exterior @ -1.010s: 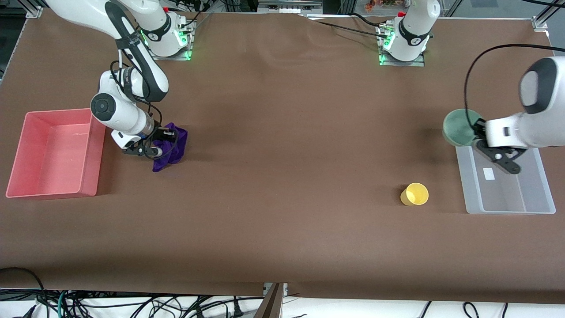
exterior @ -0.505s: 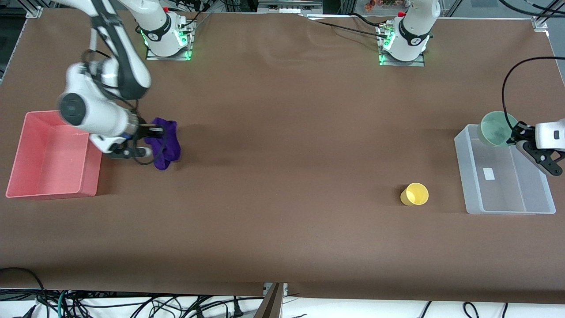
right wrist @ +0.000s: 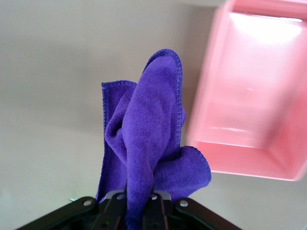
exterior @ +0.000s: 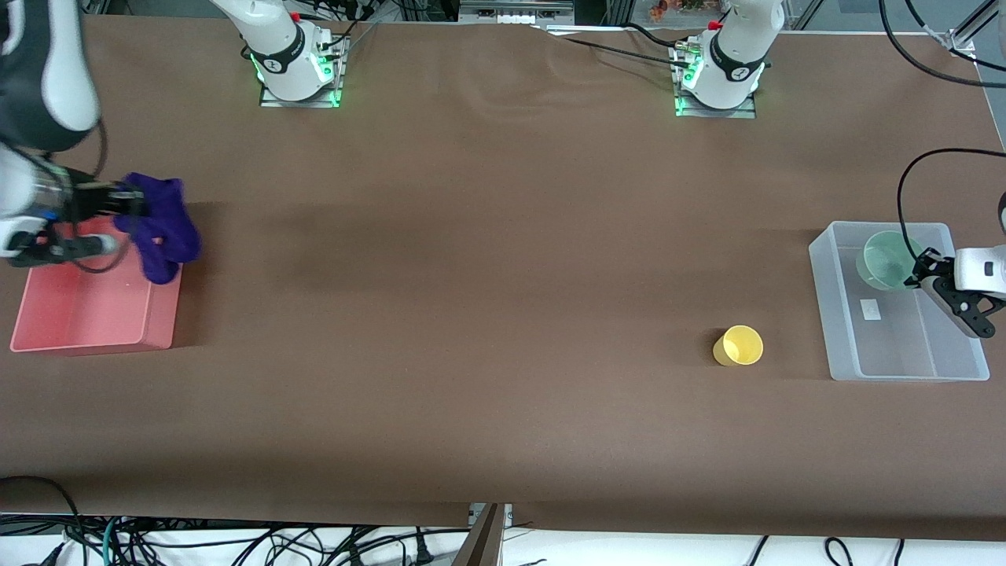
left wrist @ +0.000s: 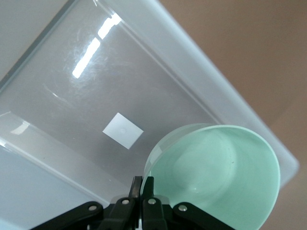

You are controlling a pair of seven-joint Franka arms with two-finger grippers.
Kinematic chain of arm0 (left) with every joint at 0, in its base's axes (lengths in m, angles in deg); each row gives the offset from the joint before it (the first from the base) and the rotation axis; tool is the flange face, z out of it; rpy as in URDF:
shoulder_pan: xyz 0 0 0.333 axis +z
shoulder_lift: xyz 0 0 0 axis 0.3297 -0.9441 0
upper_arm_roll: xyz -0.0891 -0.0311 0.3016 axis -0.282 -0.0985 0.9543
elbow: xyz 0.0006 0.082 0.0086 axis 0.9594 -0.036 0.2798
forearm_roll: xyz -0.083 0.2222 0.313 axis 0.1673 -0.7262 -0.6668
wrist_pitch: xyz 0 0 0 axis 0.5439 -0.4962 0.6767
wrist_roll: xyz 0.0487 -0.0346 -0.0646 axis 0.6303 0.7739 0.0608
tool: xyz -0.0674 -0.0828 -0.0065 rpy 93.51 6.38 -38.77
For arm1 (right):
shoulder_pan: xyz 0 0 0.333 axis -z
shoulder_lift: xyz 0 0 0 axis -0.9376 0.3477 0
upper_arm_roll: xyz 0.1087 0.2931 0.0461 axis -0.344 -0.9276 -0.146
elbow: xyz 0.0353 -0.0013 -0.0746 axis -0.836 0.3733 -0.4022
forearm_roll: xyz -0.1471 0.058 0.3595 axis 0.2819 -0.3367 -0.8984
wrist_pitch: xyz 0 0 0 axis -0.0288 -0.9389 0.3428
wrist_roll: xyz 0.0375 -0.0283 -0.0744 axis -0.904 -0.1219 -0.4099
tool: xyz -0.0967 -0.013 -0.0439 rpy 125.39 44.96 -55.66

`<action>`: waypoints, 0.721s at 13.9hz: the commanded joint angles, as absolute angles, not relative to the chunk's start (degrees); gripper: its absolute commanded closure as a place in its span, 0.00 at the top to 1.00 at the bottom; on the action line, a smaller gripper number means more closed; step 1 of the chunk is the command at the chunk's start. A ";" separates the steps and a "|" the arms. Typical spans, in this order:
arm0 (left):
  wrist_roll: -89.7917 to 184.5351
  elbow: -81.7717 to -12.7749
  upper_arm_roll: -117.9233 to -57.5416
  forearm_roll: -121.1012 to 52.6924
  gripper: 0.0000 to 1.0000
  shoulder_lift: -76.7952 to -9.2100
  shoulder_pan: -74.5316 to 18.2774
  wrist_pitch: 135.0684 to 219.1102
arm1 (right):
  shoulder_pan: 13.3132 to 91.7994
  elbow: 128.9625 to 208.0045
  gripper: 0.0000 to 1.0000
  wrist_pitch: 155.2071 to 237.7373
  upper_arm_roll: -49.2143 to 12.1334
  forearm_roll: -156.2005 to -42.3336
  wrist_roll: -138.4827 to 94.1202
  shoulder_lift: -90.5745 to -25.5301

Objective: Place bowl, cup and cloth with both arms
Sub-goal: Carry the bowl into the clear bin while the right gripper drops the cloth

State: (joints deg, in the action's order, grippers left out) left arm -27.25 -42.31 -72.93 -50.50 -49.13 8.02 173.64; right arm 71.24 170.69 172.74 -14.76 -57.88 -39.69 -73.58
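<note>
The purple cloth (exterior: 159, 229) hangs in the air over the pink bin's (exterior: 86, 334) corner, with my right gripper (exterior: 119, 212) shut on it. In the right wrist view the cloth (right wrist: 148, 139) droops from the right gripper (right wrist: 141, 197), and the pink bin (right wrist: 249, 110) lies beside it. My left gripper (exterior: 918, 271) is shut on the rim of the mint-green bowl (exterior: 886, 259), held over the clear bin (exterior: 904, 369). In the left wrist view the left gripper (left wrist: 143, 184) pinches the bowl (left wrist: 216, 177) wall above the clear bin (left wrist: 96, 96). The yellow cup (exterior: 739, 346) stands upright on the table beside the clear bin.
The brown table (exterior: 487, 275) stretches between the two bins. Both arm bases (exterior: 295, 59) stand along the table's edge farthest from the front camera. Cables hang below the table edge nearest the front camera.
The right arm lifted the cloth off the table and carried it toward the pink bin. The left arm carried the bowl from beside the clear bin to over its inside.
</note>
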 commanded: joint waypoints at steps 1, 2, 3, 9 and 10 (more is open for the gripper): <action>-29.30 -40.29 -73.54 -51.55 0.00 -52.97 9.66 176.28 | 71.32 170.36 0.00 175.14 -8.63 -56.36 -48.50 -72.03; -29.39 -40.29 -73.62 -51.55 0.00 -53.50 9.75 176.82 | 71.41 170.79 0.00 176.46 -6.78 -56.36 -50.18 -71.33; -29.39 -40.29 -73.63 -51.55 0.00 -53.85 9.75 176.99 | 71.41 170.80 0.00 177.78 -5.11 -56.36 -51.50 -70.28; -29.30 -40.29 -73.63 -51.63 0.79 -54.56 9.75 177.00 | 74.31 179.13 0.00 191.40 -1.58 -56.36 -55.29 -66.58; -29.39 -40.29 -73.63 -51.55 0.93 -54.47 9.75 177.00 | 74.31 180.71 0.00 193.68 -0.97 -56.36 -55.29 -66.05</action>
